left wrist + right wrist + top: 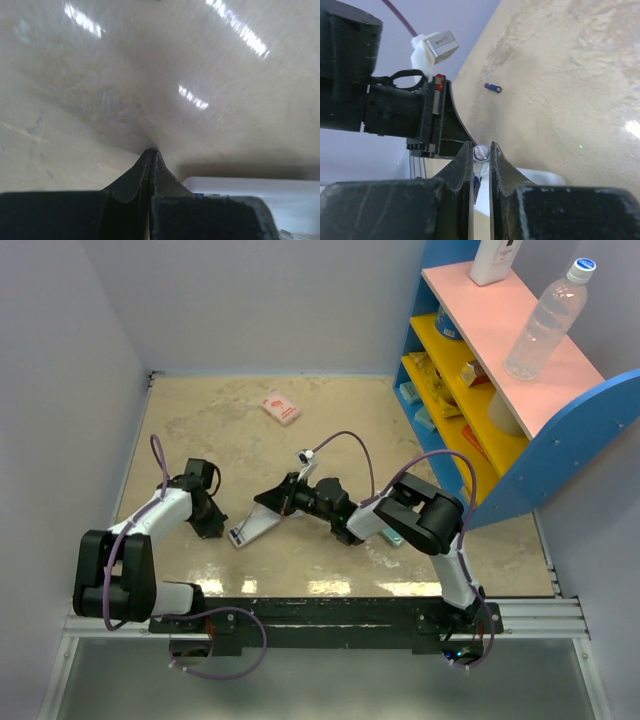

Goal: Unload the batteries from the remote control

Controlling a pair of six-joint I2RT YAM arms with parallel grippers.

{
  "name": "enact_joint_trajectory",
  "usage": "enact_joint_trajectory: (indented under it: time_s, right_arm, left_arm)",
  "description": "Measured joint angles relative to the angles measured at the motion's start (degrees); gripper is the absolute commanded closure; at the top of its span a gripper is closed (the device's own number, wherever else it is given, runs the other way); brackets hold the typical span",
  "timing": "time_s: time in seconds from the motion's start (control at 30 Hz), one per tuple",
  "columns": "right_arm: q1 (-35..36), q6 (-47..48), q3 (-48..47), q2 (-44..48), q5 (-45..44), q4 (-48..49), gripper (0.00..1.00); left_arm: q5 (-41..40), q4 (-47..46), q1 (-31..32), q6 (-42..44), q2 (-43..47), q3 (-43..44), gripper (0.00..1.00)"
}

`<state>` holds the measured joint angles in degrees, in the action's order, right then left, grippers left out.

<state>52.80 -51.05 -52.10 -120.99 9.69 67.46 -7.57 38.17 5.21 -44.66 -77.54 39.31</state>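
Note:
The white remote control [256,524] lies flat on the table between the arms, with its dark end toward my left gripper. In the right wrist view my right gripper [481,151] is shut on a battery [481,153] with a silver end and purple body, just above the remote [540,178]. A second purple battery [493,88] lies loose on the table farther off. My left gripper [210,520] is shut and empty. Its tips [151,151] touch the table right beside the remote [260,194].
A pink packet [280,407] lies at the back of the table. A blue shelf unit [500,390] with a water bottle [545,320] stands at the right. A teal flat box [392,537] lies under the right arm. Walls close in the left and back.

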Motion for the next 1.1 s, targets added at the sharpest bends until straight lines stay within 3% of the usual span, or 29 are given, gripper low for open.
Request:
enact_joint_trajectory:
  time_s: [0.2, 0.4, 0.8, 1.1]
  right_arm:
    - [1.6, 3.4, 0.0, 1.3, -0.5, 0.4, 1.0]
    - [3.1, 7.2, -0.7, 3.8, -3.1, -5.0, 1.0]
    - [5.1, 10.2, -3.5, 5.6, -7.5, -10.5, 1.0]
    - [5.3, 10.2, -3.5, 5.4, -7.7, -10.5, 1.0]
  left_arm:
    - [4.3, -0.8, -0.1, -1.6, 1.1, -1.9, 1.0]
    - [6.0, -1.9, -0.1, -1.8, 1.1, -2.2, 1.0]
    - [5.3, -1.5, -0.1, -4.4, 1.3, -2.2, 1.0]
    - [-5.8, 8.1, -0.1, -9.4, 0.3, 1.9, 1.0]
